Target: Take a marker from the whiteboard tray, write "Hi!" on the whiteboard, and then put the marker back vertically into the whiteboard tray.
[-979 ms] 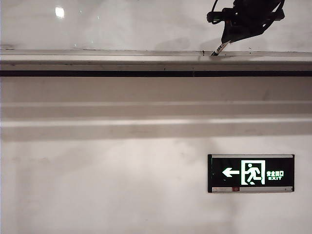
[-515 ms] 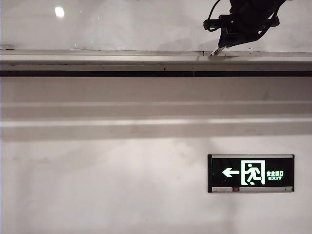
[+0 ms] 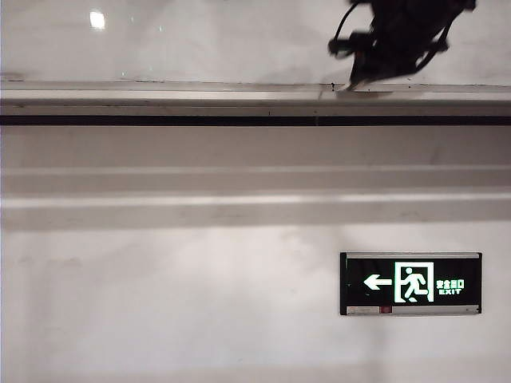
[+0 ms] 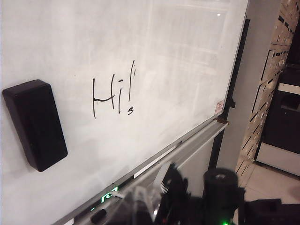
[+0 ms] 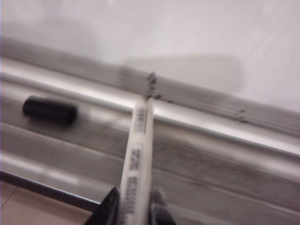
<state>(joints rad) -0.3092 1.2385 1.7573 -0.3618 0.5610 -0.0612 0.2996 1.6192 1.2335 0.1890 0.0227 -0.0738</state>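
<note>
The marker (image 5: 138, 159), a white barrel with printed labels, lies between the fingers of my right gripper (image 5: 135, 192), which is opening. Its tip rests against the back rail of the whiteboard tray (image 5: 211, 159). In the exterior view the right gripper (image 3: 361, 73) hangs low over the tray (image 3: 160, 97) at the upper right, hiding most of the marker. The whiteboard (image 4: 187, 56) carries the black writing "Hi!" (image 4: 115, 93). My left gripper shows only as a dim blur at the edge of its wrist view.
A loose black cap (image 5: 50, 111) lies in the tray beside the marker. A black eraser (image 4: 35, 124) sticks to the whiteboard. A green exit sign (image 3: 411, 283) hangs on the wall below the tray. The right arm's dark body (image 4: 206, 201) fills the corner of the left wrist view.
The right gripper has sunk closer to the tray. The marker, earlier sticking out steeply below the gripper, now lies flatter and is almost hidden in the exterior view.
</note>
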